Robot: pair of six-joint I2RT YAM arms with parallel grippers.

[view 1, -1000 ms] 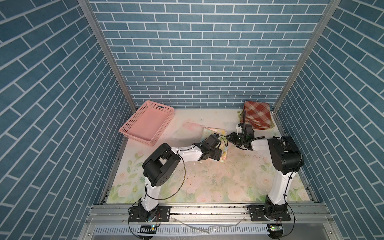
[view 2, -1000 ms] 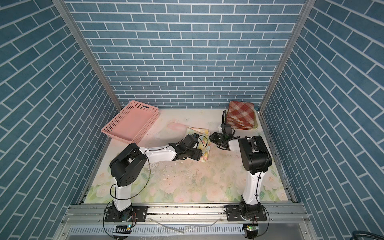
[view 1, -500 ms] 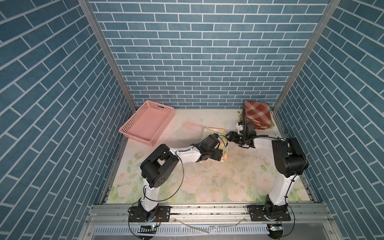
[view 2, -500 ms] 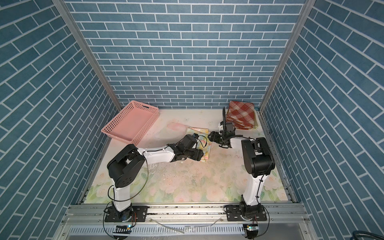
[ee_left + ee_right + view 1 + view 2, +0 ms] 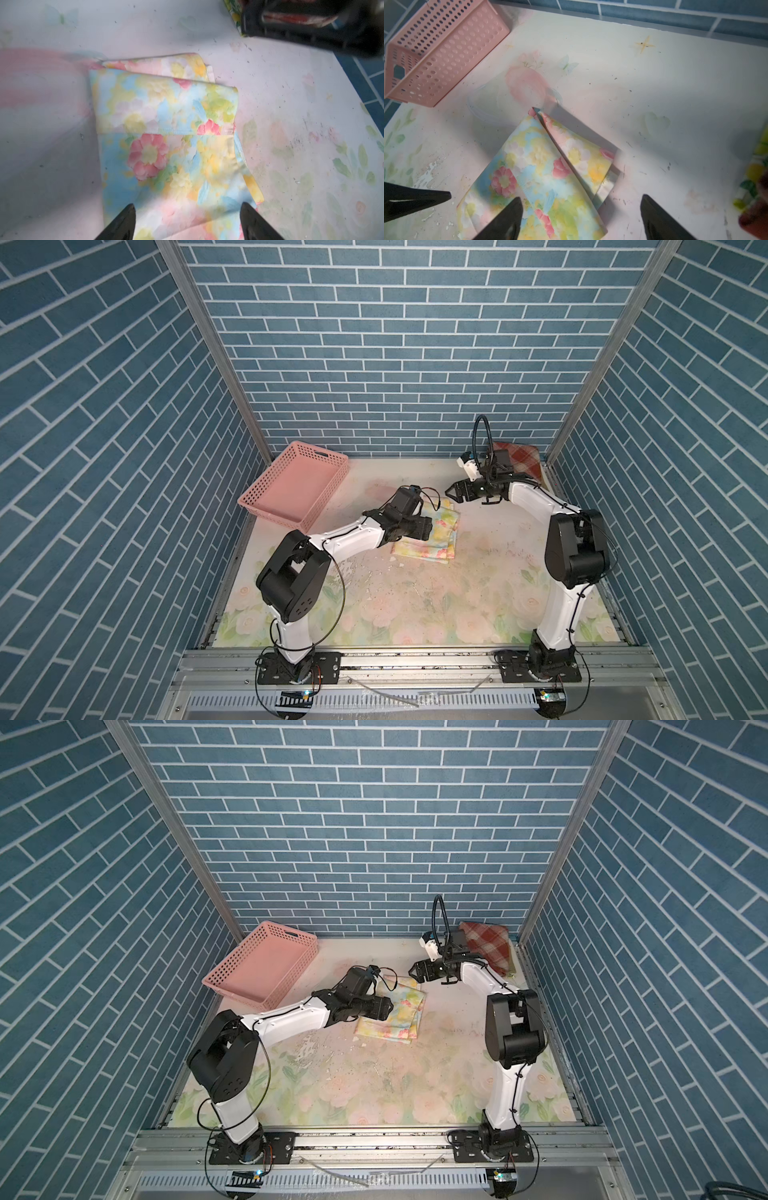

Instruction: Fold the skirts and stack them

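Pastel floral skirt [image 5: 441, 540] folded and released
Right hand [image 5: 452, 493] just sprang wide and backed off; left hand [image 5: 188, 205], also spread, hovers over it on the worktop [image 5: 415, 605]; next it likely joins the plaid skirt [image 5: 519, 456]

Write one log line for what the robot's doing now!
floral skirt: folded, not held | left gripper: open, over it | right gripper: open, empty | plaid skirt: far right corner

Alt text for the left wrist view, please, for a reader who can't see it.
A folded floral skirt lies flat on the faded table cover, with the left gripper open over one end of it. The right arm, dark and blurred, crosses one corner.
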